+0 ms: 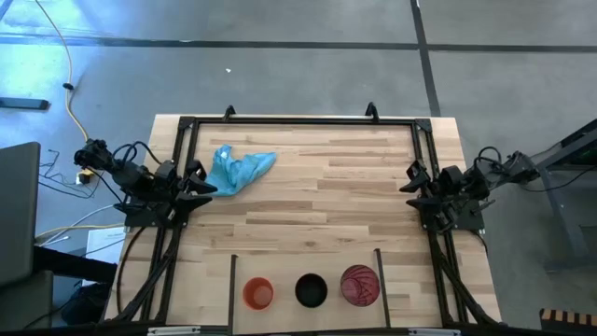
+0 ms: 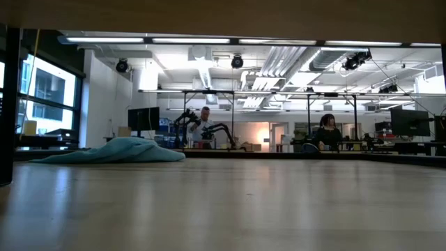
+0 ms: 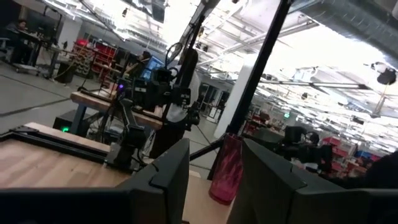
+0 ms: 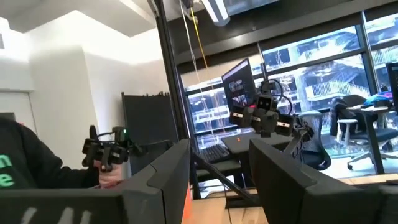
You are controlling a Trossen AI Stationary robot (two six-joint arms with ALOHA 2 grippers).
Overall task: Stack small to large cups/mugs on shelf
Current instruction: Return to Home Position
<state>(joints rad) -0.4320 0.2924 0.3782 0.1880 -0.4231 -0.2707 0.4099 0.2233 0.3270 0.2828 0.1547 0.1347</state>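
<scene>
In the high view three cups stand upright in a row on the shelf (image 1: 280, 271), the plank strip at the table's near edge between two short black bars. They are the small orange cup (image 1: 258, 293), the black cup (image 1: 311, 290) and the red-pink cup (image 1: 359, 286). My left gripper (image 1: 207, 187) waits open at the table's left edge, beside the cloth. My right gripper (image 1: 410, 185) waits open at the right edge. The left wrist view shows the red-pink cup (image 3: 227, 168) between its fingers, far off. The right wrist view shows an orange sliver (image 4: 186, 190) that may be the orange cup.
A crumpled light-blue cloth (image 1: 238, 168) lies on the far left part of the table, and shows in the low view too (image 2: 111, 151). A black frame (image 1: 298, 121) runs along the table's far and side edges. People sit at desks in the room beyond (image 2: 327, 132).
</scene>
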